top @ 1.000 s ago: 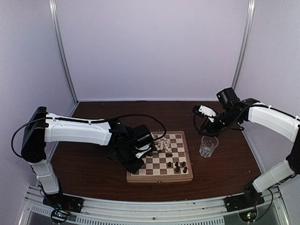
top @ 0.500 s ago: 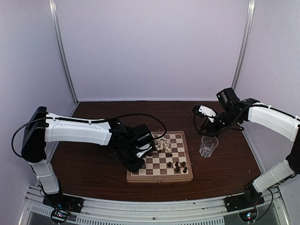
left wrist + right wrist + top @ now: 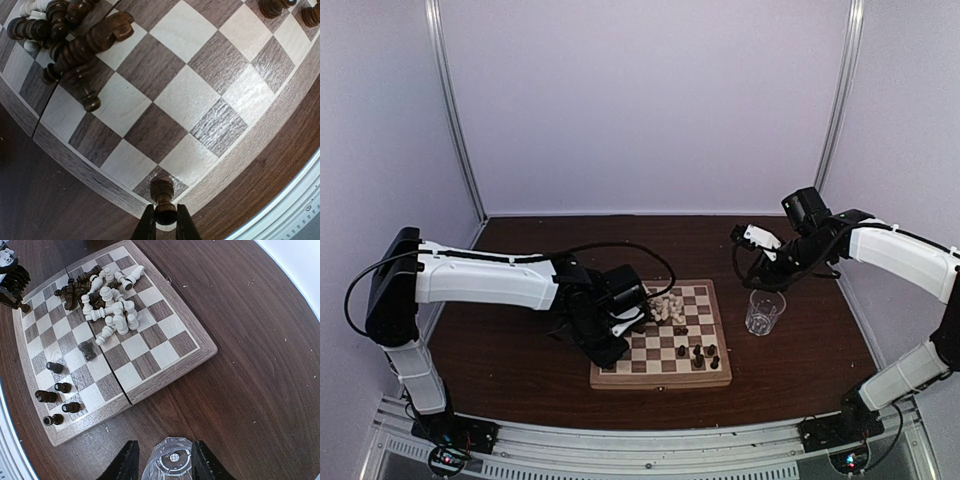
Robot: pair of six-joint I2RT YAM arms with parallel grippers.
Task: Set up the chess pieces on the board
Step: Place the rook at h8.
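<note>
Pinching a small dark piece (image 3: 162, 192) by its head, the left fingers (image 3: 150, 222) are closed narrowly on it. The piece stands over the dark corner square of the board (image 3: 187, 97), directly ahead of the fingertips.

My worry is the release. That corner lies right beside the board's border, with the tabletop (image 3: 60, 200) just behind the fingers. A piece let go slightly tilted, or dragged by a finger that sticks as the pair parts, would likely tip and roll off the edge. Whether its base is flat on the square I cannot tell from the wrist view.

Farther ahead and to the left of the fingers lies the heap of chess pieces (image 3: 75, 45), dark and cream tangled together. A careless swing towards it could scatter them, or topple the standing dark pieces (image 3: 272, 6) ahead to the right.

The right fingers (image 3: 126, 464) stand apart, holding nothing, with the glass (image 3: 170, 466) showing beyond the gap between them. A straight descent there could knock it over.
</note>
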